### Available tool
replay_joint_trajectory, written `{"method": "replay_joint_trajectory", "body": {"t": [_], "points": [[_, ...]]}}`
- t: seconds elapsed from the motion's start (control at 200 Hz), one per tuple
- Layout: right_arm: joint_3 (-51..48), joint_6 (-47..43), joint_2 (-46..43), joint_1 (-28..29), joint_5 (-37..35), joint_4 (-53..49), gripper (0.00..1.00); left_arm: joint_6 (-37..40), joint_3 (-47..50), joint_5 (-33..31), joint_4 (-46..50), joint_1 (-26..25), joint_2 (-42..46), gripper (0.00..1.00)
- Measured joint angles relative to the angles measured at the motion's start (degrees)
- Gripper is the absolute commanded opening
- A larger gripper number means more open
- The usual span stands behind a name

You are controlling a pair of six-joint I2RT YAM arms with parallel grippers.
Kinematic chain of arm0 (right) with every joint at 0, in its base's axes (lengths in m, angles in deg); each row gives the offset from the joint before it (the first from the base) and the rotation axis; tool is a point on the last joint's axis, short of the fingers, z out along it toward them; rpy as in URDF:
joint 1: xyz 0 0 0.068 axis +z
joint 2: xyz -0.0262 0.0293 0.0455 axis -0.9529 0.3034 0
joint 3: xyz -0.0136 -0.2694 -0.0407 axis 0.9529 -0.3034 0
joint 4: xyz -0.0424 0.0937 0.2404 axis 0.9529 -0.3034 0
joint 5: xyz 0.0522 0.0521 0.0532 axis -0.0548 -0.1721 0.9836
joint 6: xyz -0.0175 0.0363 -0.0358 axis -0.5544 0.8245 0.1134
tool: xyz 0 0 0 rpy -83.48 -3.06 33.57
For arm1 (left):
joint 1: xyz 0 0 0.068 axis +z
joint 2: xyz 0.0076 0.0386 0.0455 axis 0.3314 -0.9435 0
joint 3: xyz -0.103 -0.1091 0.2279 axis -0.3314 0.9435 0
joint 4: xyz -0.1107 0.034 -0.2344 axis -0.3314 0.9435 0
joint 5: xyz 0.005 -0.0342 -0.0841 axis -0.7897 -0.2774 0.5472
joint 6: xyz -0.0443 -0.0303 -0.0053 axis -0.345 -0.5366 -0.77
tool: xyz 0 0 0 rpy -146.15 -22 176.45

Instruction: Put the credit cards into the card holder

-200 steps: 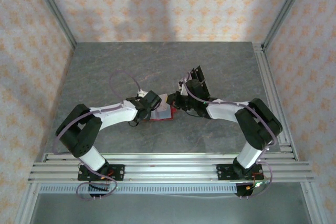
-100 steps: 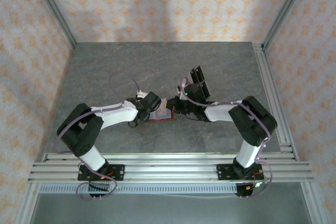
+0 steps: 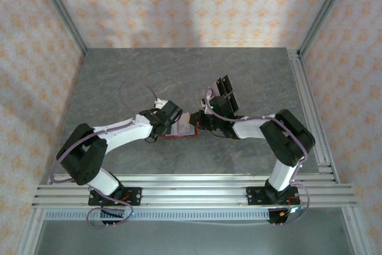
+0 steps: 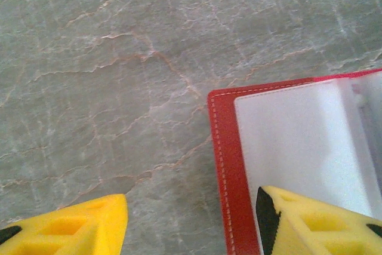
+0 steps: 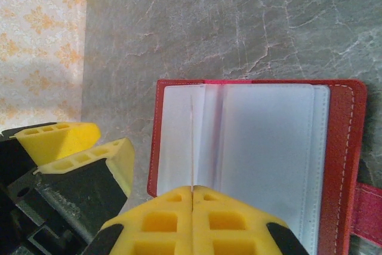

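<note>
While straddling an edge of the wallet [image 4: 224,165], holds left gripper [image 4: 191,198] wide apart. Pinches card [image 5: 192,141] edge-on in right gripper [image 5: 192,198] over wallet.

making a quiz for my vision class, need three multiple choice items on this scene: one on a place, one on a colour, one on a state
1. Where is the card holder?
A) far left corner
B) middle of the table, between the left gripper and right gripper
C) on the metal rails

2. What colour is its cover?
A) blue
B) red
C) black

3. How do the left gripper's jaws stand?
A) open
B) shut on a card
C) shut on nothing

Answers:
1 B, the top view shows both grippers meeting at it mid-table.
2 B, both wrist views show a red stitched border.
3 A, a wide gap separates its yellow fingers, one over bare table, one over the pale pocket.
</note>
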Motion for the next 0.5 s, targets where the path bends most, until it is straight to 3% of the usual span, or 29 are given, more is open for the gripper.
{"method": "replay_joint_trajectory", "body": {"t": [0.5], "points": [[0.0,0.0,0.5,-0.5,0.1,0.0,0.0,-0.1,-0.3,-0.2,-2.1,-0.1,-7.1,0.59]]}}
